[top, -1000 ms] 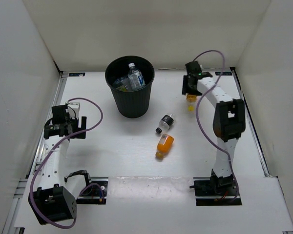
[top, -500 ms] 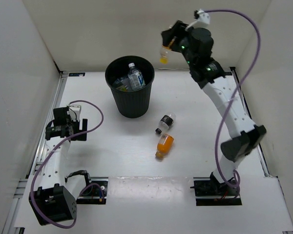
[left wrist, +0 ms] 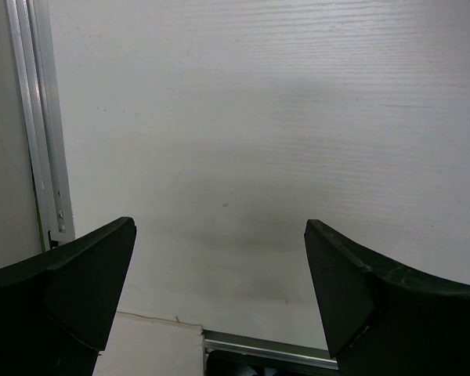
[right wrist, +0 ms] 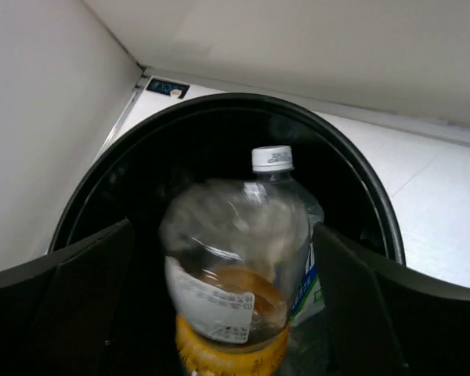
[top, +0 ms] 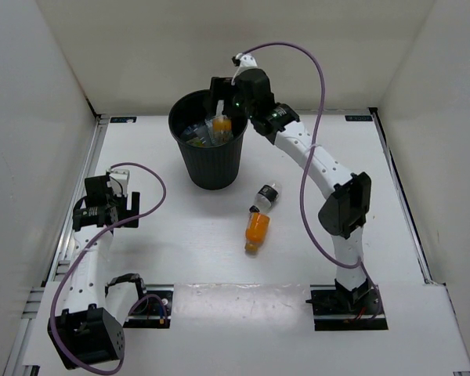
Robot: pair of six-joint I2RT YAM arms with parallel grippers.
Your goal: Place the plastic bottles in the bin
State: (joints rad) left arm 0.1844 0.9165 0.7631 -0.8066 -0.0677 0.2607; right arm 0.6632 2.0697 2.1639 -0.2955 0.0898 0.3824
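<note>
Top external view: the right arm (top: 321, 168) was seen stretched across the table (top: 392, 235) to the bin (top: 211, 168), which stood at the far middle of the table. The right gripper (top: 218, 110) was held over the bin's mouth. Just beneath it, the small clear yellow-capped bottle (top: 219, 124) was seen within the outline of the rim. Two bottles lay on the table, to the right of the bin and nearer the arm bases: the black-capped bottle (top: 265, 196) and, just beside it on the near side, the orange bottle (top: 255, 229). Whether the two touched could not be told. The left gripper (top: 108, 210) was held low over the left side of the table, well apart from every bottle.

Left wrist view: two dark fingers (left wrist: 78, 274) were seen set wide apart, with only bare white table between them. The jaws were thus spread and nothing was grasped. A metal rail (left wrist: 35, 117) was seen along the left edge.

Right wrist view: the fingers were seen at both edges of the picture, wide apart. The yellow-capped bottle was seen between them, blurred, cap pointing down into the bin, with a gap on either side. It was touched by neither finger, so these jaws too were spread and nothing was gripped. Behind it, inside the bin, the clear water bottle (right wrist: 272, 160) was seen with its white cap uppermost.
</note>
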